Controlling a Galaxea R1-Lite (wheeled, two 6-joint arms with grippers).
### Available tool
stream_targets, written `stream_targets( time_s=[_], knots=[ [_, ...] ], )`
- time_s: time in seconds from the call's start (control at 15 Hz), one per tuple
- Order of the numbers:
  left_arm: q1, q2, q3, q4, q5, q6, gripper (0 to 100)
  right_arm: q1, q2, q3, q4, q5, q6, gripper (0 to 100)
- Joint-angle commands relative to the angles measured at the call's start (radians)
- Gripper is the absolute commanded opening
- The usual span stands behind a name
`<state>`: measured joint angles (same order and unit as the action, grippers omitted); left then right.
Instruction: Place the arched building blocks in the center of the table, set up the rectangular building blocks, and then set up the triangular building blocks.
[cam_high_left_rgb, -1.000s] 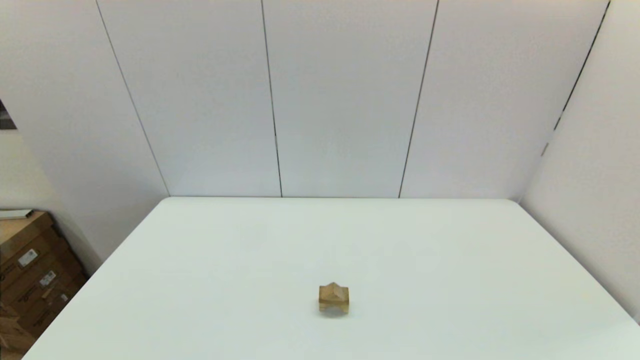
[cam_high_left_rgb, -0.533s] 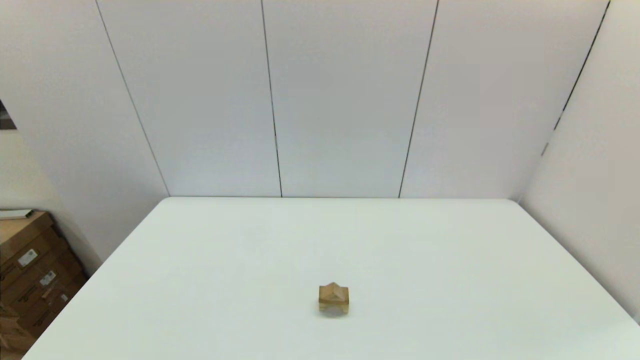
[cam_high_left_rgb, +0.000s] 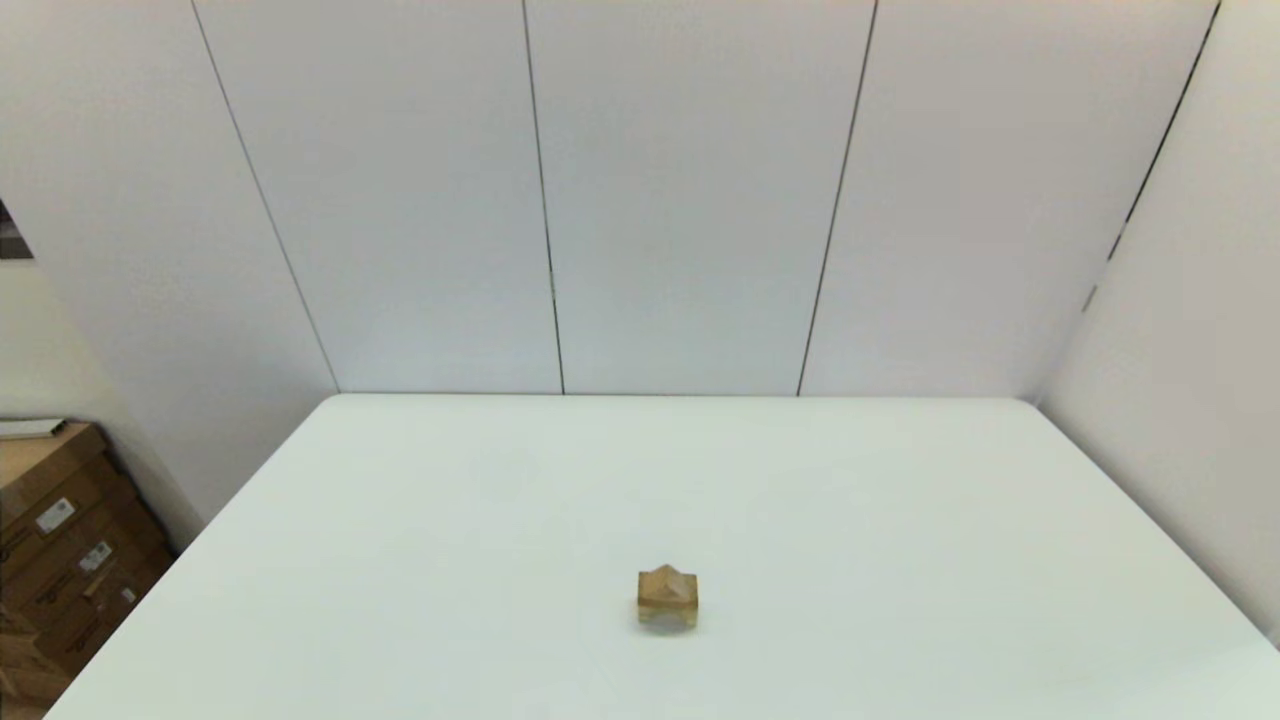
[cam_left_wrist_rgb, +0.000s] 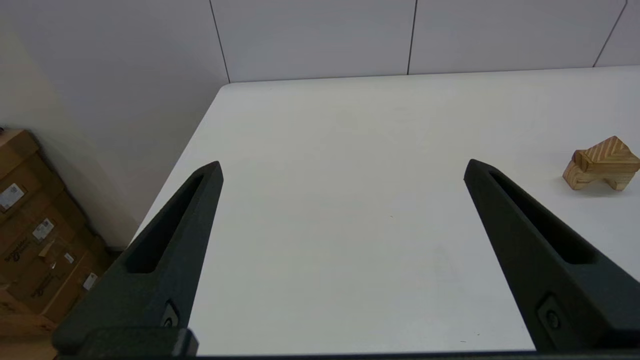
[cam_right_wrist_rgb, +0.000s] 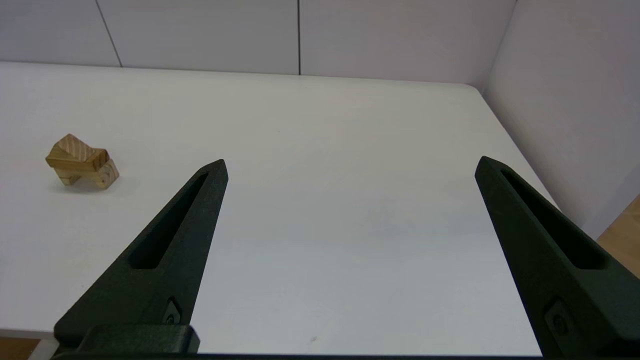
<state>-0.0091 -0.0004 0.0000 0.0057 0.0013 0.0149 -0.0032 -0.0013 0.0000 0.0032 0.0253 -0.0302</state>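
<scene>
A small stack of tan wooden blocks stands on the white table (cam_high_left_rgb: 900, 520), slightly toward the front of its middle. The arched building block (cam_high_left_rgb: 667, 615) is at the bottom, its greyish hollow facing down. The triangular building block (cam_high_left_rgb: 667, 580) peaks on top. The rectangular building block (cam_right_wrist_rgb: 92, 160) lies between them. The stack shows in both wrist views, with the wedge (cam_left_wrist_rgb: 607, 150) uppermost. My left gripper (cam_left_wrist_rgb: 342, 167) hangs open, well to the left of the stack. My right gripper (cam_right_wrist_rgb: 350, 165) hangs open, well to its right. Neither holds anything, and neither arm shows in the head view.
Cardboard boxes (cam_high_left_rgb: 60, 540) are stacked on the floor beyond the table's left edge. White wall panels (cam_high_left_rgb: 690, 200) rise behind the far edge, and a side wall (cam_high_left_rgb: 1190, 400) runs close along the right edge.
</scene>
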Motion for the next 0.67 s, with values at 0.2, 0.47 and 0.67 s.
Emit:
stream_targets(
  time_s=[0.2, 0.47, 0.67],
  knots=[
    [0.000, 0.002, 0.000, 0.000, 0.000, 0.000, 100, 0.000, 0.000, 0.002, -0.002, 0.001, -0.002, 100],
    [0.000, 0.002, 0.000, 0.000, 0.000, 0.000, 100, 0.000, 0.000, 0.002, 0.000, -0.001, 0.003, 100],
    [0.000, 0.002, 0.000, 0.000, 0.000, 0.000, 100, 0.000, 0.000, 0.002, 0.000, -0.001, 0.004, 100]
  ],
)
